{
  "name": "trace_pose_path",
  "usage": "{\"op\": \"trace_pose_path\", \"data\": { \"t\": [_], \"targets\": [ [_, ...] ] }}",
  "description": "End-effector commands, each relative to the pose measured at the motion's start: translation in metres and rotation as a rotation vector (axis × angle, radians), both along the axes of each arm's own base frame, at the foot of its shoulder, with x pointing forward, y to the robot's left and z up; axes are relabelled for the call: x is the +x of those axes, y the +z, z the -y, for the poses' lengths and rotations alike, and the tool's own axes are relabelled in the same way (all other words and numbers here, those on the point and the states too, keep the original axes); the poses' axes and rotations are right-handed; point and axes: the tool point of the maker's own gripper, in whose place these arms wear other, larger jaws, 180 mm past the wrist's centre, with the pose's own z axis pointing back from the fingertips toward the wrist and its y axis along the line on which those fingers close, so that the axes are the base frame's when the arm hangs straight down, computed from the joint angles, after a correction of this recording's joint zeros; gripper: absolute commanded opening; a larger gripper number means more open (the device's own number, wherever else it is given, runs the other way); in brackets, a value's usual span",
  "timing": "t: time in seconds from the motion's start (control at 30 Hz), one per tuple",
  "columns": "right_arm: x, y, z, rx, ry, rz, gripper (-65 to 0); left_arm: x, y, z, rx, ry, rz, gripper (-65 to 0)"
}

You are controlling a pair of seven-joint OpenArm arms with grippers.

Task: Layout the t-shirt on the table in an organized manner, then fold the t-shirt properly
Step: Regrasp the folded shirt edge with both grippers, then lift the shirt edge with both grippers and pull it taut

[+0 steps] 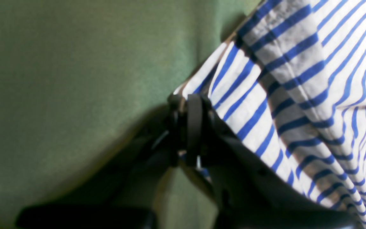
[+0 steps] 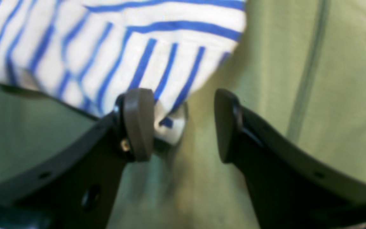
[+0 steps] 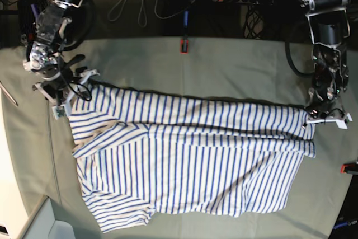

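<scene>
left wrist: left gripper [image 1: 191, 127] clenched on a corner of the t-shirt [image 1: 297, 79], which fills the frame's right | right wrist: right gripper [image 2: 183, 127] released, jaws apart at a shirt edge over the tabletop [image 2: 329, 79] | base: shirt spread across the centre, one gripper at each end

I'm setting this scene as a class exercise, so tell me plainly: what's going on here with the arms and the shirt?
A two-armed robot is working on a striped t-shirt spread across the table. The left gripper is shut on an edge of the shirt at the base view's right side. The right gripper is open at the opposite end, with a bit of fabric lying against one finger but not clamped. The shirt lies mostly flat, though it is rumpled and not yet folded.
</scene>
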Motion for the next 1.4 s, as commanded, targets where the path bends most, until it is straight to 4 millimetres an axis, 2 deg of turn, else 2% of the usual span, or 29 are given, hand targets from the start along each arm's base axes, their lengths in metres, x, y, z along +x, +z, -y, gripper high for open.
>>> {"op": "trace_pose_path", "data": {
  "t": [0.0,0.17,0.3,0.4,0.57,0.67,0.73,0.8,0.87,0.9,0.97,1.1,1.17,1.23,1.37],
  "targets": [
    [0.011,0.013,0.001,-0.004,0.009,0.052,-33.5,0.011,0.019,-0.014,0.034,0.009,0.048,-65.0],
    [0.020,0.012,-0.008,0.030,0.005,0.060,-30.2,0.003,0.016,-0.017,0.038,0.009,0.040,-65.0],
    [0.022,-0.007,-0.017,0.080,0.008,0.012,-29.5,0.004,0.016,-0.017,0.039,0.009,0.041,-65.0],
    [0.015,-0.024,-0.025,0.114,0.010,-0.032,-29.6,0.000,0.014,-0.018,0.040,0.011,0.034,-65.0],
    [0.008,-0.035,-0.030,0.135,0.011,-0.066,-30.2,0.001,0.015,-0.018,0.039,0.011,0.036,-65.0],
    [-0.004,-0.041,-0.023,0.115,0.011,-0.092,-38.5,0.001,0.015,-0.018,0.039,0.011,0.036,-65.0],
    [-0.009,-0.042,-0.019,0.109,0.009,-0.100,-51.4,0.002,0.016,-0.017,0.039,0.009,0.038,-65.0],
    [-0.010,-0.043,-0.017,0.103,0.006,-0.104,-65.0,0.007,0.026,-0.017,0.051,-0.002,0.064,-65.0],
    [-0.016,-0.036,0.002,0.059,-0.005,-0.101,-65.0,0.005,0.037,-0.018,0.077,-0.020,0.088,-65.0],
    [-0.019,-0.029,0.010,0.033,-0.016,-0.092,-64.0,0.005,0.048,-0.020,0.104,-0.034,0.112,-65.0],
    [-0.019,-0.010,0.023,-0.021,-0.025,-0.051,-65.0,0.003,0.065,-0.019,0.140,-0.060,0.147,-65.0],
    [-0.009,0.044,0.050,-0.141,-0.062,0.048,-65.0,0.005,0.097,-0.012,0.193,-0.108,0.220,-65.0],
    [-0.008,0.063,0.058,-0.190,-0.068,0.070,-65.0,-0.002,0.104,-0.013,0.222,-0.128,0.225,-65.0],
    [-0.008,0.072,0.060,-0.214,-0.069,0.084,-65.0,-0.007,0.108,-0.009,0.233,-0.143,0.231,-65.0],
    [-0.017,0.065,0.058,-0.214,-0.059,0.063,-65.0,-0.019,0.104,-0.005,0.240,-0.160,0.216,-65.0]
  ]
}}
